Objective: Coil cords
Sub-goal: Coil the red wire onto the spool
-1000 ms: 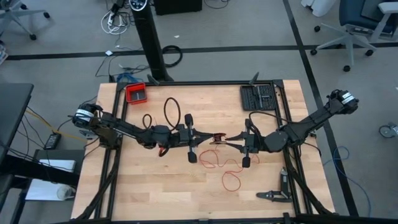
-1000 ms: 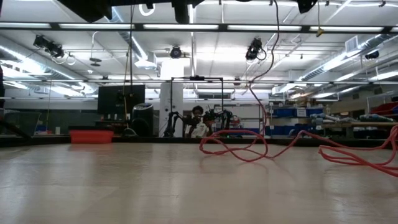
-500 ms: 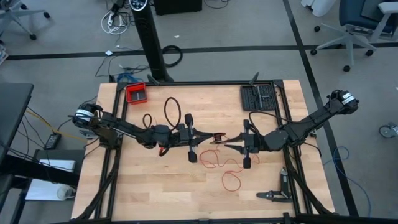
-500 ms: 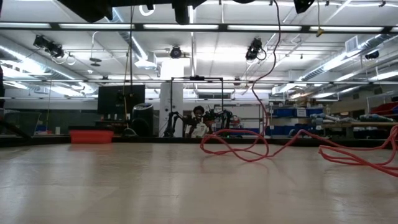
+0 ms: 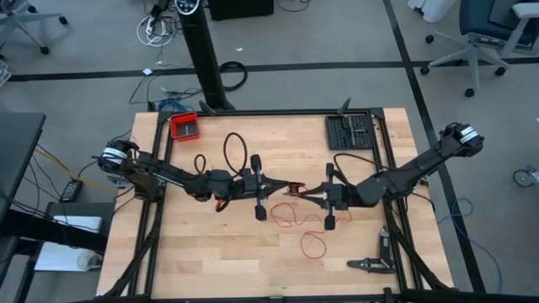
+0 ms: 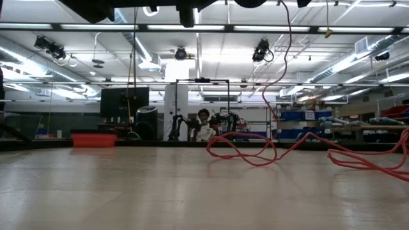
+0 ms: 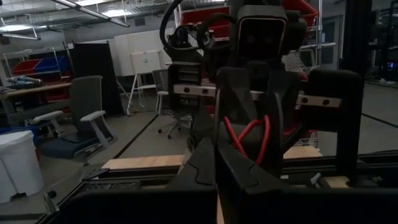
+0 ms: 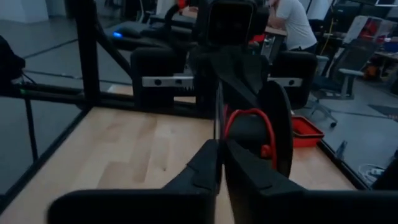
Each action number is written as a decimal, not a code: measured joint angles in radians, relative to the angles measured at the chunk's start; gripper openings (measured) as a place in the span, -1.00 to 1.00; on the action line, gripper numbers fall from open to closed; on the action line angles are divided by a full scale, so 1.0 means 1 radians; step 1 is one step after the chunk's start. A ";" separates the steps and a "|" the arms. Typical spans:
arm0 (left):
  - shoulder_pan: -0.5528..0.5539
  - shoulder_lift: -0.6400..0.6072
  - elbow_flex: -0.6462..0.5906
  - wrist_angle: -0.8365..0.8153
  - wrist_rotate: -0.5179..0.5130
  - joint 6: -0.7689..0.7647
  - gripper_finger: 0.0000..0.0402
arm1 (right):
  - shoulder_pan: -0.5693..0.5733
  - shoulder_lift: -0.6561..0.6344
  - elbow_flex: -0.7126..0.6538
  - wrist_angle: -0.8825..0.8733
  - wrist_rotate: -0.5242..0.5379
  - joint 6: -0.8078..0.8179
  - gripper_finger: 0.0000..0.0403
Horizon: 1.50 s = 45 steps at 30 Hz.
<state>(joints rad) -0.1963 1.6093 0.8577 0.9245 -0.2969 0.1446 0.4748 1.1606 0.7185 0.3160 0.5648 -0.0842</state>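
Note:
The cords are one thin red cord. A small bundle of it (image 5: 294,187) sits in the air between my two grippers, which meet tip to tip over the table's middle. My left gripper (image 5: 287,186) comes from the left and is shut on the bundle. My right gripper (image 5: 301,192) comes from the right and is shut at it. Red loops (image 7: 249,132) show just past my left fingertips. A strand (image 6: 282,57) hangs down to loose loops (image 5: 291,216) lying on the table. My left gripper pinches the red bundle (image 5: 292,186) between its two fingers, coming level from the table's left. The bundle is lifted clear of the table. The fingers themselves hide the exact place of contact in the left wrist view. My right gripper is closed at the cord beside the red loop (image 8: 247,116), coming level from the table's right. Its own fingers cover the pinched spot, so which strand it has does not show. The loop stands upright just beyond the fingertips, and a slack strand trails down to the table.
A red tray (image 5: 184,125) stands at the far left and a black cable loop (image 5: 233,150) stands off my left arm. A black rack (image 5: 351,130) sits at the far right. A black tool (image 5: 370,263) lies near the front right. A person (image 8: 292,22) is behind the table.
My right gripper's fingers have closed from a clear gap to shut beside the red bundle. The strand hanging from the grippers has bent sideways in the low view. The loops on the table have kept their places.

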 joint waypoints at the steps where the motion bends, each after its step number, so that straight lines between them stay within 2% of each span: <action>1: 0.000 0.000 -0.001 -0.001 -0.003 0.000 -1.00 | -0.002 0.010 0.000 0.005 0.005 -0.007 -0.95; 7: 0.000 0.000 -0.001 0.000 -0.007 0.012 -0.96 | -0.002 0.021 0.000 0.041 0.025 -0.023 -0.98; 12: -0.009 0.000 0.002 -0.001 -0.020 0.054 -0.68 | 0.023 -0.019 -0.001 0.047 0.053 -0.047 -0.99; 16: -0.003 0.000 0.002 -0.039 -0.004 0.013 -0.45 | 0.042 -0.031 0.000 0.090 0.086 -0.060 -0.99; 19: 0.007 0.000 0.002 -0.075 0.015 -0.027 -0.38 | 0.048 -0.032 0.000 0.143 0.091 -0.081 -0.99; 24: 0.013 0.000 0.002 -0.132 0.075 -0.126 -0.36 | 0.067 -0.032 0.000 0.236 0.160 -0.161 -1.00; 32: 0.013 0.000 0.002 -0.234 0.057 -0.263 -0.36 | 0.061 -0.017 0.000 0.403 0.168 -0.279 -1.00; 45: 0.013 0.050 0.002 -0.263 0.044 -0.321 -0.36 | 0.038 0.000 0.000 0.518 0.085 -0.334 -1.00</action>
<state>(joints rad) -0.1833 1.6588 0.8593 0.6617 -0.2531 -0.1765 0.5133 1.1608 0.7181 0.8335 0.6497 -0.4183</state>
